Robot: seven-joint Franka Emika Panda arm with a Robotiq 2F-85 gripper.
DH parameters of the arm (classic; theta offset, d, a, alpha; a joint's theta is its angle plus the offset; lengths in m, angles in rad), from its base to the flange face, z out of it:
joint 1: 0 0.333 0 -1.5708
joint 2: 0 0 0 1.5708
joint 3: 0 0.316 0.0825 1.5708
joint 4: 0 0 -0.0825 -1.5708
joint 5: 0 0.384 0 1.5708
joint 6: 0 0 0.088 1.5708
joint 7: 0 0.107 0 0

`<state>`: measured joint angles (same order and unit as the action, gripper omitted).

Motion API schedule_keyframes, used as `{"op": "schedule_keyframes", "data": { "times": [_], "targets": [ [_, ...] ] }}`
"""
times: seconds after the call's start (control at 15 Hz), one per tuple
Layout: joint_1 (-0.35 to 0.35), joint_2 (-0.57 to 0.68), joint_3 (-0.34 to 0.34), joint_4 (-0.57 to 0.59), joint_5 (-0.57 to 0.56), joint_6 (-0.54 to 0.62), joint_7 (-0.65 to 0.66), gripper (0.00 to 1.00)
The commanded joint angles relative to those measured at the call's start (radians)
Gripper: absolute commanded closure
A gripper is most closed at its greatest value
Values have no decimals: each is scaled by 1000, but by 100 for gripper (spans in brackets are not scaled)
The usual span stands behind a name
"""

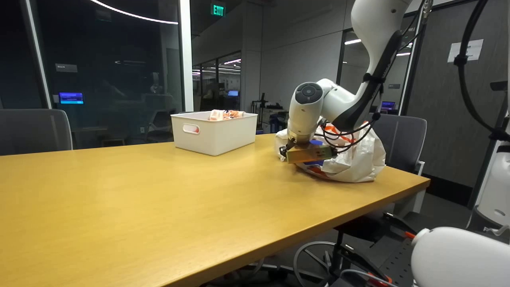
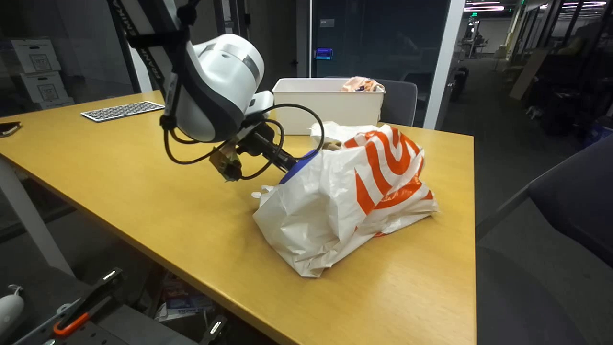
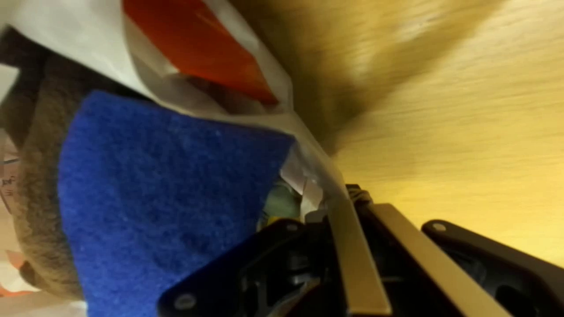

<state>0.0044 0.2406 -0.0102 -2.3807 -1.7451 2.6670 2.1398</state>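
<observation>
A crumpled white plastic bag [image 2: 321, 215] with orange print lies on the table, its mouth toward the arm. My gripper [image 3: 341, 204] is shut on the rim of this bag in the wrist view, one finger inside and one outside. Just inside the mouth sits a blue felt-like item [image 3: 163, 198], beside a brown fuzzy thing [image 3: 48, 189]. Something greenish with a bit of yellow [image 3: 282, 202] shows near the left fingertip. In an exterior view the gripper [image 2: 291, 165] reaches down at a slant to the bag; its fingertips are hard to make out there.
Behind the bag stands a white bin [image 1: 213, 137] with patterned cloth [image 1: 226, 114] showing over its rim. A keyboard [image 2: 122, 111] and a small dark object [image 2: 9, 128] lie farther along the table [image 1: 139, 199]. Cables [image 2: 297, 110] loop around the wrist. Chairs [image 1: 398, 139] stand at the table's edges.
</observation>
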Motion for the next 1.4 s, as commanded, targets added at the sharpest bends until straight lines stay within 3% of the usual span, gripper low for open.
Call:
{"op": "schedule_keyframes", "data": {
  "times": [0.0, 0.27, 0.6, 1.0, 1.33],
  "targets": [
    [-7, -47, -1, -23, -31, 31, 50, 94],
    [-3, -119, 11, -47, -93, 97, 119, 93],
    [-25, -169, 4, -35, -159, 338, 228, 95],
    [-23, -264, 22, 2, -336, 568, 382, 96],
    [11, -409, 37, -29, -357, 586, 361, 95]
  ]
}}
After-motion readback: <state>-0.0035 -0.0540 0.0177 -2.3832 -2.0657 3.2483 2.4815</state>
